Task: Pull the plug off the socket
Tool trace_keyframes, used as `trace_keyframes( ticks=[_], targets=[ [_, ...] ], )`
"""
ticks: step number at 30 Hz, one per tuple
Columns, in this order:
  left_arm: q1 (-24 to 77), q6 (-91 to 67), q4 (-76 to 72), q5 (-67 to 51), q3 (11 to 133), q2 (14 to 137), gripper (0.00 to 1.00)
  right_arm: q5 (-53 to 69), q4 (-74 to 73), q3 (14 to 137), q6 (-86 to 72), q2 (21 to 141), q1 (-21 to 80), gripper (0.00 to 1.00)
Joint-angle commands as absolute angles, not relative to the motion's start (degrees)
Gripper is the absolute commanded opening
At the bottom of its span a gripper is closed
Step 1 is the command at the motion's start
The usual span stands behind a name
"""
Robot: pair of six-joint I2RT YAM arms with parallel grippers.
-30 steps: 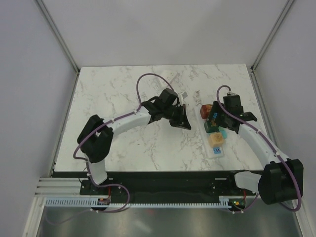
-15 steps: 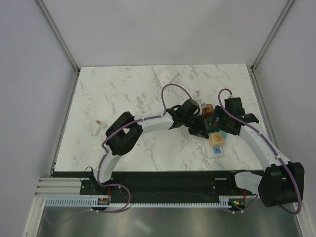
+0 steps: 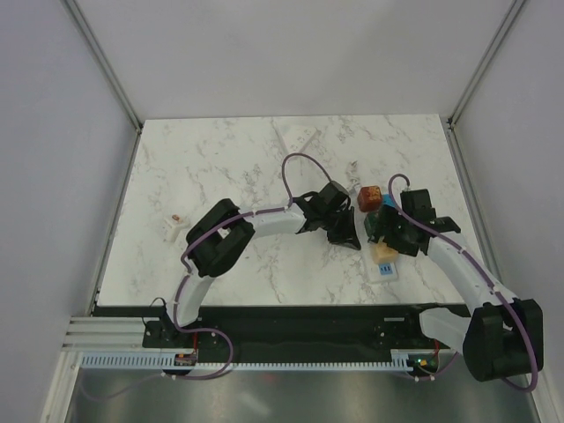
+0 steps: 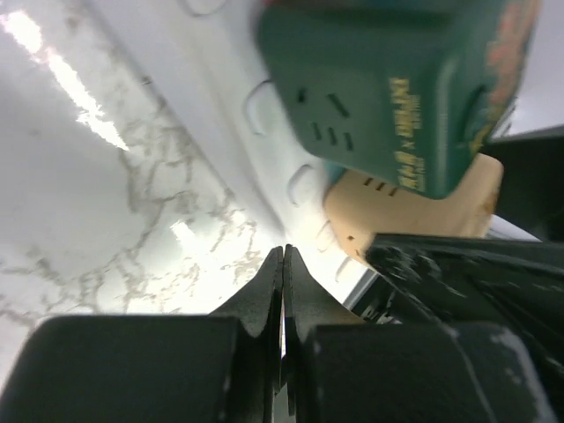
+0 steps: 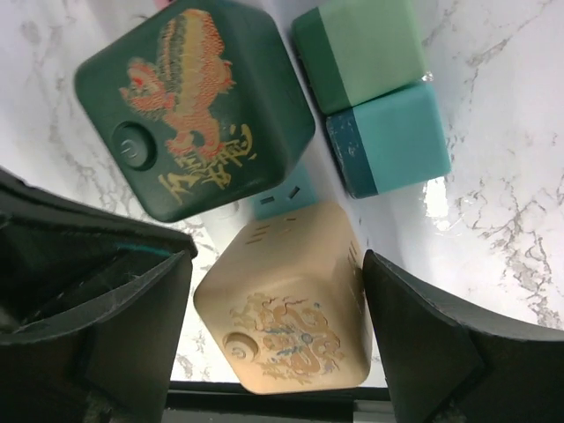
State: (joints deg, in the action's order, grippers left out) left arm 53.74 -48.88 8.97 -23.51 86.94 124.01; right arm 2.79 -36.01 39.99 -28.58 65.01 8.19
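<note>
left pincer [image 4: 282,256] pressed shut, right pincer [image 5: 278,313] spread wide

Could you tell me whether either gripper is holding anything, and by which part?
Nothing is held. The right gripper is open, its fingers on either side of the beige plug; the left gripper is shut on nothing.

Marble table [image 3: 220,159] bears a white power strip [image 3: 385,268] and small white block [image 3: 174,226].

The green plug [image 5: 194,115] crowds the beige plug [image 5: 286,300]
</note>
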Motion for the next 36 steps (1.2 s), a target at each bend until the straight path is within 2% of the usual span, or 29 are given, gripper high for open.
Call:
trace_keyframes(
  ticks=[1,6,18,28,31,36],
  targets=[
    [53.00,-47.99,9.23,-21.27,86.31,119.01,0.02,7.02,-36.47,40.08,-31.02,61.53,8.53,0.85],
    [51.86,-47.90,9.32,-21.80,86.22,118.65,0.02,13.62,-33.32,36.74,-38.58,58.72,9.93,0.80],
    [51.15,-47.46,9.84,-24.52,84.29,118.83,0.02,4.22,-39.81,41.13,-32.26,59.59,11.25,0.84],
    [52.12,-48.60,7.65,-27.59,82.70,120.05,0.02,0.36,-39.90,41.05,-33.13,61.17,17.57,0.87],
    [52.91,-49.04,7.56,-27.69,83.41,120.50,0.02,-2.45,-39.82,40.87,-34.10,61.78,19.60,0.86],
    [53.52,-50.10,7.47,-27.16,83.94,121.55,0.02,-6.06,-40.08,41.04,-34.37,62.93,21.27,0.77]
  ],
)
